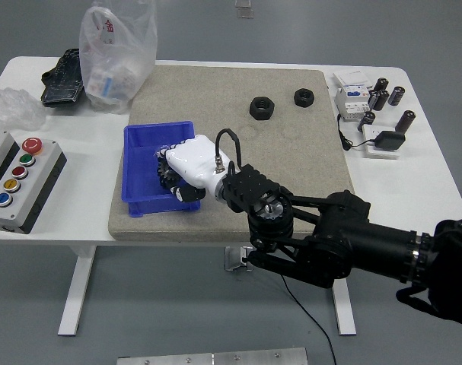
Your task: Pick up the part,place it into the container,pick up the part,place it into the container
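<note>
A blue bin point(141, 135) stands on the left part of a grey mat point(291, 160). My right hand point(174, 179), white with a black arm, reaches down into the bin from the right. Its fingers are curled around a black gear point(164, 170), low inside the bin. The hand hides the right part of the bin floor. Two black hex nuts point(261, 107) point(304, 96) lie on the mat at the back right, well away from the hand. My left hand is out of view.
A plastic bag point(116, 46) and a black object point(63, 76) sit at the back left. A button box point(17, 179) is at the left edge. Black cylinders point(384, 93) and a plug adapter point(387, 141) lie at the right of the table.
</note>
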Controlling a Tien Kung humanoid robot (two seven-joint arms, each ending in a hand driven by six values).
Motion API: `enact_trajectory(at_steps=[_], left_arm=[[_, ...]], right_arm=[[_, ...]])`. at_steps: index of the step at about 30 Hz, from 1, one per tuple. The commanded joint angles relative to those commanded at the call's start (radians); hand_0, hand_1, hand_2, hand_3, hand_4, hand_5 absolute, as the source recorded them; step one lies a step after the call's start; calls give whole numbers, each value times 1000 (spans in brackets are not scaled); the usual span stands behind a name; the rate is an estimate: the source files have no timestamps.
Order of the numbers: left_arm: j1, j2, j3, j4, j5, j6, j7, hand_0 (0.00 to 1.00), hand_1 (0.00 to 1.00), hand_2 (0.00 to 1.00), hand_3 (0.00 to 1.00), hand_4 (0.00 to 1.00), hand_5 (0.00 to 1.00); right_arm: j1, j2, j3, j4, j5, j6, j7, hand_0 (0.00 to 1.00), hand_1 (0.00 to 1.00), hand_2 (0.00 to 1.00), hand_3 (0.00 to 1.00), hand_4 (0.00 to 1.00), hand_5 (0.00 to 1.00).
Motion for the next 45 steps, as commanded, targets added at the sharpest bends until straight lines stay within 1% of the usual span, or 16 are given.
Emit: enact_trajectory(at_steps=[1, 2, 7, 8, 13, 14, 18, 22, 27, 31, 32, 35, 37, 38, 39, 45], left_arm=[[0, 0, 0, 0, 0, 0, 0, 715, 565, 567, 626, 646, 532], [0, 0, 0, 0, 1, 0, 0, 715, 563, 567, 626, 645, 534], [-1, 0, -2, 0, 3, -1, 1, 715, 563, 567, 626, 645, 534], [-2, 0, -1, 0, 3, -1, 1, 715, 563, 567, 626, 646, 535], [-3, 0, -3, 0, 5, -1, 1, 715, 563, 567, 626, 646, 535], [-3, 0, -3, 0, 6, -1, 2, 715, 563, 566, 625, 647, 535], [-1, 0, -5, 0, 8, -1, 2, 715, 563, 566, 625, 647, 535], [0, -2, -6, 0, 8, -1, 1, 715, 564, 567, 625, 645, 535], [4, -6, -6, 0, 7, 0, 2, 715, 564, 567, 625, 644, 535], [5, -8, -7, 0, 4, 2, 1, 715, 564, 567, 625, 644, 535], [4, -9, -7, 0, 3, 2, 0, 715, 563, 567, 625, 643, 535], [3, -9, -5, 0, -1, 2, -2, 715, 563, 567, 625, 643, 535], [3, -10, -2, 0, -7, 3, -4, 715, 563, 567, 625, 643, 535], [3, -10, -2, 0, -5, 3, -3, 715, 563, 567, 625, 643, 535], [3, -11, -3, 0, -3, 3, -2, 715, 563, 567, 625, 643, 535], [5, -11, -3, 0, 9, 0, -2, 715, 564, 567, 625, 643, 535]], right_arm=[[0, 0, -1, -1, 0, -1, -1, 545, 775, 790, 910, 502, 171], [-1, 0, -3, -2, 0, -1, -2, 549, 801, 819, 951, 580, 178], [-2, 0, -5, 0, -3, -4, -4, 549, 801, 819, 951, 580, 178], [-3, 0, -4, 0, -4, -4, -5, 553, 805, 825, 965, 649, 202], [-10, 0, 13, 3, -8, -12, -11, 553, 805, 825, 965, 649, 202], [-12, 0, 19, 4, -7, -16, -13, 552, 817, 846, 998, 733, 245], [-22, 0, 60, 19, -6, -39, -16, 552, 817, 846, 998, 733, 245], [-47, -17, 145, 73, -2, -78, -17, 552, 817, 847, 998, 706, 222], [-94, -91, 288, 168, 31, -133, 5, 541, 807, 835, 998, 707, 241], [-156, -156, 419, 235, 80, -186, 57, 541, 807, 835, 998, 707, 241], [-177, -171, 456, 246, 101, -202, 77, 535, 786, 790, 967, 734, 281], [-241, -205, 554, 250, 168, -250, 139, 535, 786, 790, 967, 734, 281], [-285, -219, 617, 227, 227, -277, 184, 535, 786, 790, 967, 734, 281], [-305, -222, 642, 213, 254, -285, 204, 528, 761, 776, 918, 739, 282], [-330, -227, 673, 200, 287, -293, 226, 528, 761, 776, 918, 739, 282], [-462, -245, 816, 193, 427, -305, 322, 529, 772, 776, 904, 743, 282]])
